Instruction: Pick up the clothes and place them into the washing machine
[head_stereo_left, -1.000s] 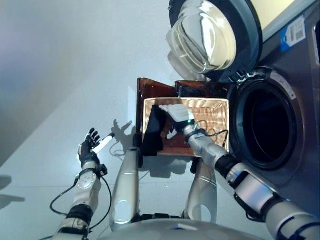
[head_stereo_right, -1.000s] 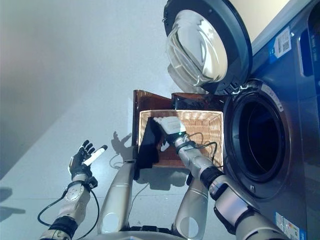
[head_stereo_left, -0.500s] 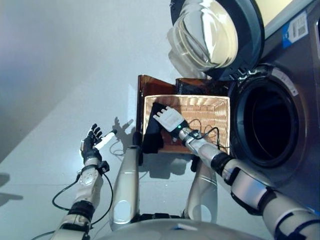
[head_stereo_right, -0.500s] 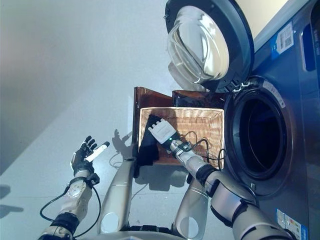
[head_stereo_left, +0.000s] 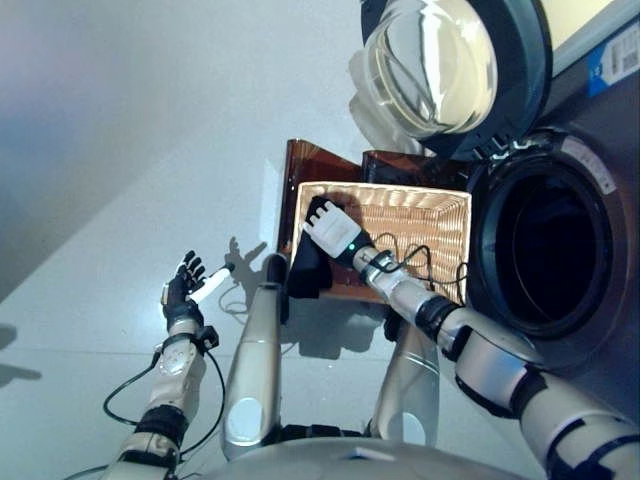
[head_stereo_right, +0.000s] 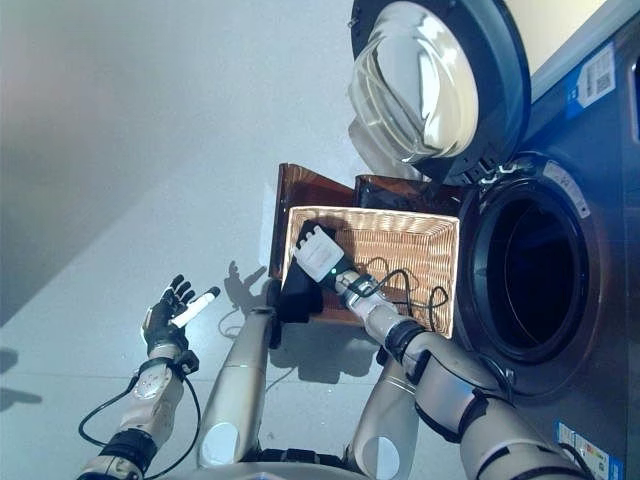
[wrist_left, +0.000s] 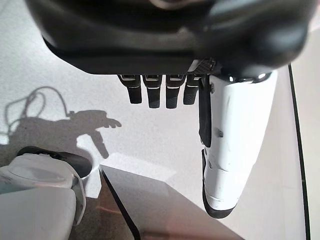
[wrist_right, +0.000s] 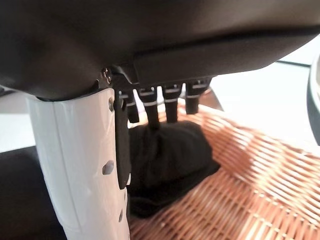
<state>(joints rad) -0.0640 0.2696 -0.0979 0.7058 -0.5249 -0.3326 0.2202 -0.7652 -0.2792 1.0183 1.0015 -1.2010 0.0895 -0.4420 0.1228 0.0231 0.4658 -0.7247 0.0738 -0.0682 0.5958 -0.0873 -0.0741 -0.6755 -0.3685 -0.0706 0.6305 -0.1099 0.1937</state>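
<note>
A black cloth (head_stereo_left: 305, 272) hangs over the left rim of a wicker basket (head_stereo_left: 425, 215), with part of it lying inside (wrist_right: 170, 160). My right hand (head_stereo_left: 330, 230) hovers right over the top of the cloth, with straight fingers (wrist_right: 167, 102) pointing down at it and the white-covered thumb (wrist_right: 85, 165) beside it. One fingertip seems to touch the fabric, and nothing is held. To the right of the basket the washing machine's drum (head_stereo_left: 545, 245) gapes dark, its round door (head_stereo_left: 450, 60) swung open above. My left hand (head_stereo_left: 186, 290) is open over the floor at the lower left.
The basket rests on a brown stand (head_stereo_left: 318, 165) directly left of the grey washing machine (head_stereo_right: 600, 180). Its open glass door overhangs the basket's far side. Pale floor (head_stereo_left: 120, 150) spreads to the left.
My right hand has shifted slightly at the basket's left part, down towards the top of the black cloth. The camera has shifted a little. The left hand stays where it was.
</note>
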